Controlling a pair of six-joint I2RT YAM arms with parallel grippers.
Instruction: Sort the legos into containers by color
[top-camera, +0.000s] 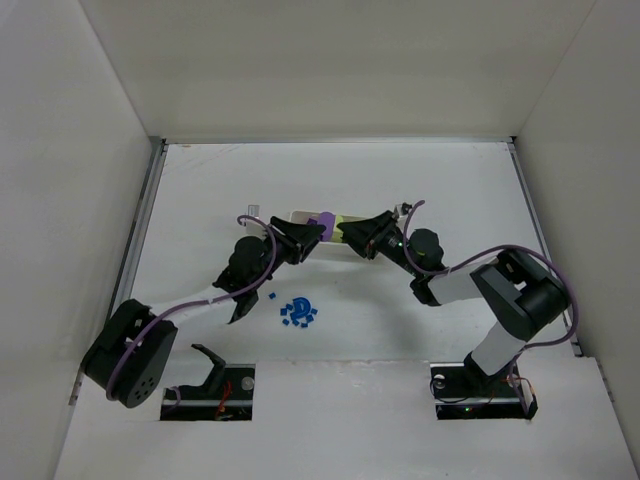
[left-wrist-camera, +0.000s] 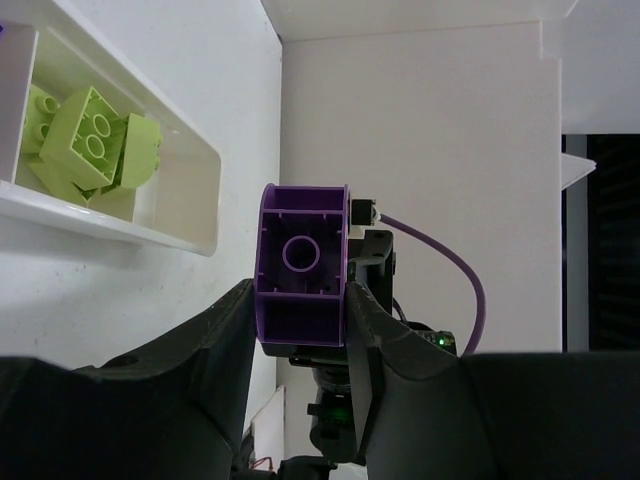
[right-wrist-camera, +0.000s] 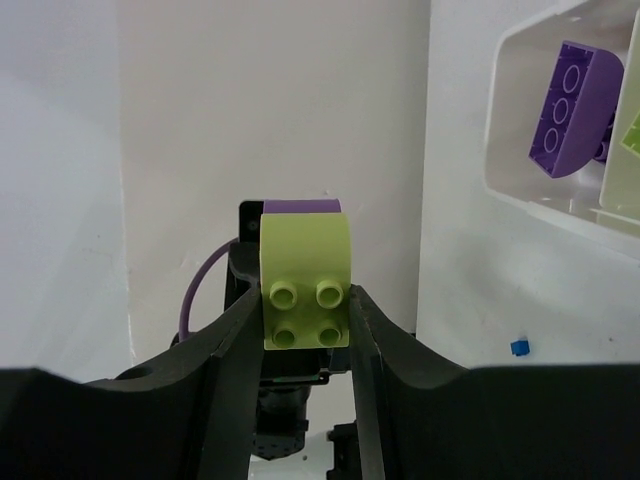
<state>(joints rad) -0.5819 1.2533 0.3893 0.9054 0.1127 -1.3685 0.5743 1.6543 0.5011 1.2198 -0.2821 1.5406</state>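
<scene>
My two grippers meet nose to nose in front of the white tray (top-camera: 298, 215). The left gripper (left-wrist-camera: 300, 300) is shut on a purple brick (left-wrist-camera: 302, 265), whose hollow underside faces its camera. The right gripper (right-wrist-camera: 306, 305) is shut on a yellow-green brick (right-wrist-camera: 306, 280), studs toward its camera. A purple edge shows right behind that brick, and I cannot tell whether the two are joined. One tray compartment (left-wrist-camera: 190, 215) holds several yellow-green bricks (left-wrist-camera: 90, 140). Another compartment (right-wrist-camera: 500, 130) holds a purple brick (right-wrist-camera: 568, 110).
A cluster of tiny blue pieces (top-camera: 298, 312) lies on the table in front of the grippers. One stray blue piece (right-wrist-camera: 518, 347) sits near the tray. White walls enclose the table on the left, back and right.
</scene>
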